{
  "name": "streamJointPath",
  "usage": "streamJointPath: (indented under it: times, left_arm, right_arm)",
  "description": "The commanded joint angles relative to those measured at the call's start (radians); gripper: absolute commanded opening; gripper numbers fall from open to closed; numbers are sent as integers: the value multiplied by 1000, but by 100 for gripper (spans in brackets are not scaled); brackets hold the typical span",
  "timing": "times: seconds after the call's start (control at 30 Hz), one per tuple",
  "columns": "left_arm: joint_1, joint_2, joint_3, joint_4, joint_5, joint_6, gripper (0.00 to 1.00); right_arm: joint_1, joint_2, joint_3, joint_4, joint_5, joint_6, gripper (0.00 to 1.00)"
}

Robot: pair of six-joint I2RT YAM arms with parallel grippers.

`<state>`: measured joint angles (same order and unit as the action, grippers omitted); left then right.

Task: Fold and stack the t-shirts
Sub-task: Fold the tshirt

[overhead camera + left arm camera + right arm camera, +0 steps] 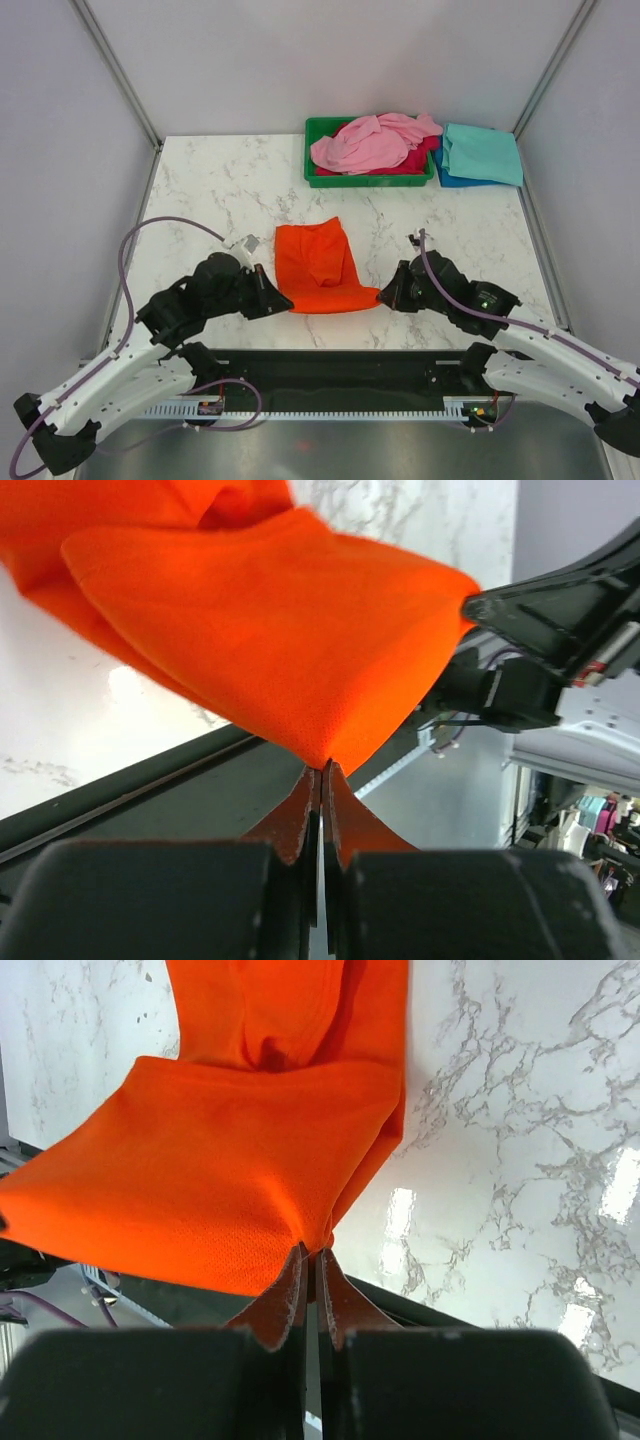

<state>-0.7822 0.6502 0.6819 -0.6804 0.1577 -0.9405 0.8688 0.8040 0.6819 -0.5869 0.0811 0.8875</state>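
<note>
Orange t-shirt (pixel 318 266): partly folded, it lies near the middle of the marble table (pixel 220 190), toward the 6 o'clock edge. Its far part rests flat and its near edge is drawn taut between the two claws.
Left gripper (pixel 320 772): the fingers are pressed together, pinching the orange t-shirt's corner at 7 o'clock. A point of cloth runs down into the nip.
Right gripper (pixel 310 1253): the fingers are pressed together, pinching the corner at 5 o'clock. The fabric fans out from the tips.
Green tray (pixel 370 182): it sits at the table's 12 to 1 o'clock edge, well apart from the orange t-shirt.
Pink t-shirt (pixel 365 143): crumpled, it is heaped in the green tray and spills over its rim.
Magenta t-shirt (pixel 420 160): it lies under the pink one inside the tray and is mostly covered.
Teal t-shirt (pixel 483 153): folded, it lies just beside the tray at its 3 o'clock side.
Blue t-shirt (pixel 445 178): it lies beneath the teal one, with only an edge showing.
</note>
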Motion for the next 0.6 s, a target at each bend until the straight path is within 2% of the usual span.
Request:
streamJointPath:
  times: [0.0,0.33,0.53,0.57]
  left_arm:
    - [-5,23,103,-59,-40,-18,2]
    - [12,147,261,-107,-188,57,6]
    - [109,226,277,-100,-162,106,6]
    - [132,233,272,-94,-117,117,6]
  right_arm:
    - [4,10,85,-97,62,11,0]
    - [-5,285,323,-99,174,-125,0]
    - [-77,415,410,-85,120,-212,0]
    - [-89,428,418,-79,112,-225,0]
